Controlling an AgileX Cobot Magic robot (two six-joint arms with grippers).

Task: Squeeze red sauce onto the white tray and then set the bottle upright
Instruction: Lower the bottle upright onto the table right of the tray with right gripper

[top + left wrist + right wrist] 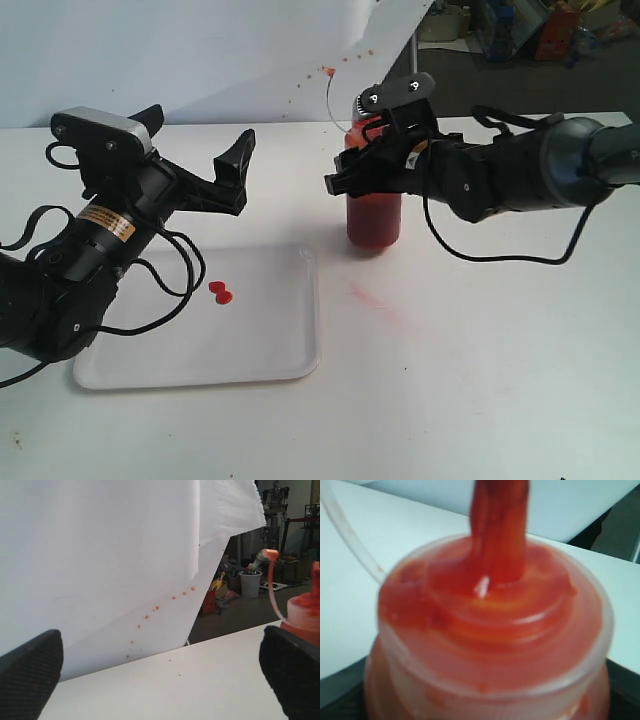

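Observation:
The bottle (pixel 373 215) is held upright just above the table, just off the far right corner of the white tray (pixel 250 340). My right gripper (pixel 372 172) is shut on the bottle's upper body. In the right wrist view the red nozzle cap (pixel 490 605) fills the frame, with a dark finger (pixel 626 687) at its side. The thin tethered tip cap (pixel 328 71) hangs above and to the left. Two small joined blobs of red sauce (pixel 221 291) lie near the tray's middle. My left gripper (pixel 200 140) is open and empty above the tray's far left, and its view catches the bottle (pixel 302 615) at the edge.
A faint pale-red smear (pixel 380 300) marks the table right of the tray. A white backdrop sheet (pixel 200 60) with small sauce specks (pixel 155 609) stands along the table's far edge. Cables (pixel 500 255) trail from both arms. Workshop clutter (pixel 248 580) lies beyond the table.

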